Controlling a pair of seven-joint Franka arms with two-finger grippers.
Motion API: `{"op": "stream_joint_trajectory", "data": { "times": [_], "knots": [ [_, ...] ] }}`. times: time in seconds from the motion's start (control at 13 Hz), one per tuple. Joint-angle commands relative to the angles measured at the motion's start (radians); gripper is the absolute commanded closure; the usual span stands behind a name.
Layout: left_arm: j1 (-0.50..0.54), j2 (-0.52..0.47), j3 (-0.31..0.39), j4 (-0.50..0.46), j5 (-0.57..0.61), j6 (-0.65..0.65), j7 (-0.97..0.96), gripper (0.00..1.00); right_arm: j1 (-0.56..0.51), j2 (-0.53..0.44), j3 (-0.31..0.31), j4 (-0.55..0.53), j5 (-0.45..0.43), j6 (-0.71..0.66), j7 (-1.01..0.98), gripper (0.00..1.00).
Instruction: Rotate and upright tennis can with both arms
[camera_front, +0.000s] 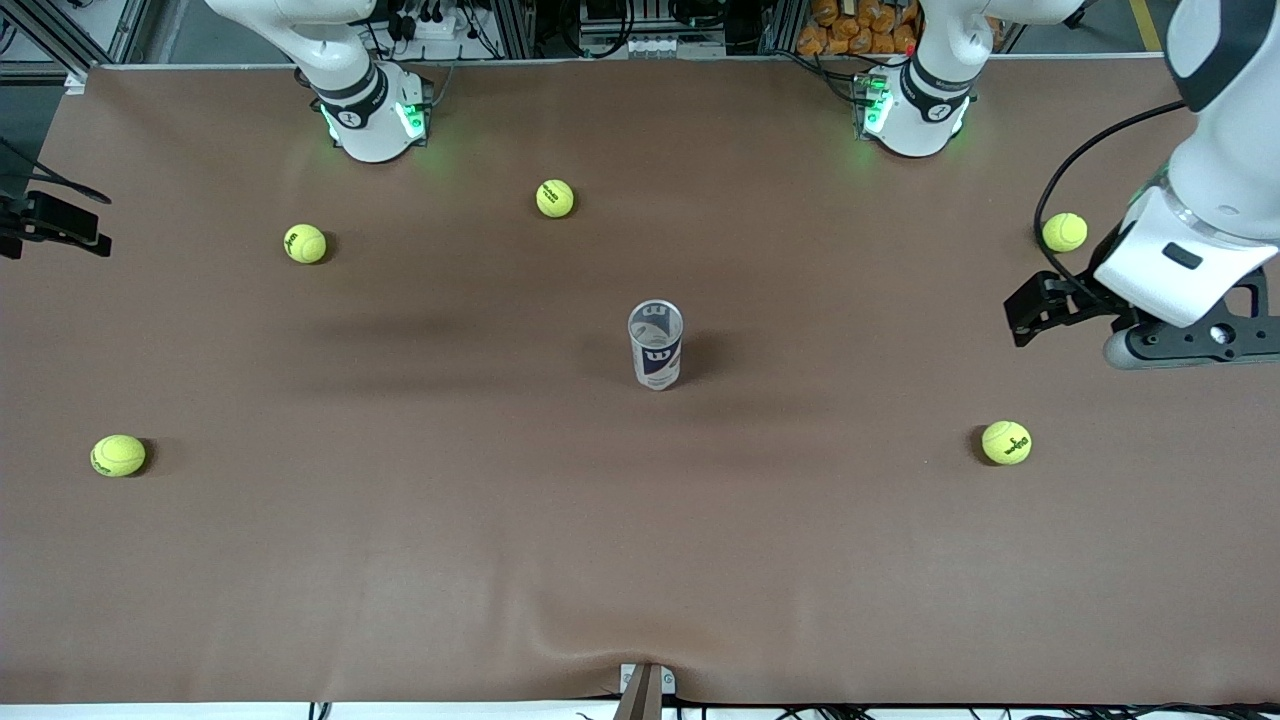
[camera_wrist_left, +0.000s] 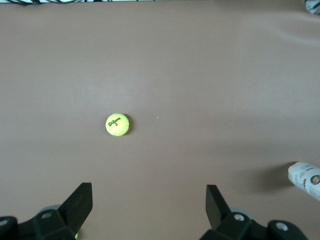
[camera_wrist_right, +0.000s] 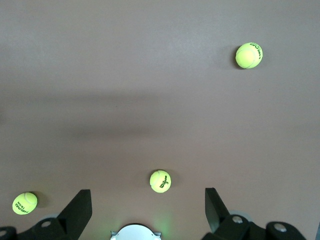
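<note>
The tennis can (camera_front: 656, 345) stands upright in the middle of the table, silvery rim up, navy band with a white W facing the front camera. Only its white label end (camera_wrist_left: 305, 180) shows at the edge of the left wrist view. My left gripper (camera_front: 1035, 308) hangs open and empty over the left arm's end of the table, well away from the can, its fingers wide apart (camera_wrist_left: 149, 202). The right gripper (camera_wrist_right: 148, 205) is partly in the front view, at its left edge. In the right wrist view it is open and empty, high above the right arm's base (camera_wrist_right: 135, 232).
Several yellow tennis balls lie scattered on the brown table: one (camera_front: 1006, 442) near the left gripper, one (camera_front: 1064, 232) beside the left arm, two (camera_front: 555, 198) (camera_front: 305, 243) near the right arm's base, one (camera_front: 118, 455) toward the right arm's end.
</note>
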Motion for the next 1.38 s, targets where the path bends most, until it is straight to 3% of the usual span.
{"op": "stream_joint_trajectory", "data": {
  "times": [0.0, 0.15, 0.31, 0.38, 0.54, 0.62, 0.85, 1.08, 1.31],
  "knots": [
    [0.036, -0.032, -0.014, -0.032, -0.022, -0.011, 0.029, 0.00, -0.013, -0.002, 0.009, -0.003, 0.001, 0.005, -0.014, 0.00],
    [0.134, -0.029, -0.018, -0.035, -0.110, -0.011, 0.099, 0.00, -0.013, -0.001, 0.009, -0.003, 0.001, 0.005, -0.014, 0.00],
    [0.164, -0.032, -0.026, -0.052, -0.117, -0.011, 0.108, 0.00, -0.013, -0.001, 0.011, -0.003, 0.001, 0.005, -0.014, 0.00],
    [0.191, -0.032, -0.059, -0.056, -0.117, -0.011, 0.107, 0.00, -0.013, -0.001, 0.009, -0.003, 0.001, 0.005, -0.014, 0.00],
    [0.353, -0.037, -0.222, -0.070, -0.112, -0.011, 0.107, 0.00, -0.013, -0.001, 0.009, -0.003, 0.001, 0.005, -0.015, 0.00],
    [0.387, -0.047, -0.256, -0.084, -0.100, -0.009, 0.108, 0.00, -0.013, -0.001, 0.009, -0.002, 0.001, 0.005, -0.015, 0.00],
    [0.388, -0.093, -0.259, -0.154, -0.097, 0.024, 0.108, 0.00, -0.015, -0.001, 0.009, -0.002, 0.001, 0.005, -0.015, 0.00],
    [0.391, -0.207, -0.258, -0.334, -0.097, 0.132, 0.111, 0.00, -0.013, -0.001, 0.009, -0.002, 0.001, 0.006, -0.015, 0.00],
    [0.386, -0.225, -0.252, -0.360, -0.098, 0.132, 0.111, 0.00, -0.015, -0.001, 0.009, -0.002, 0.001, 0.008, -0.014, 0.00]
  ]
}}
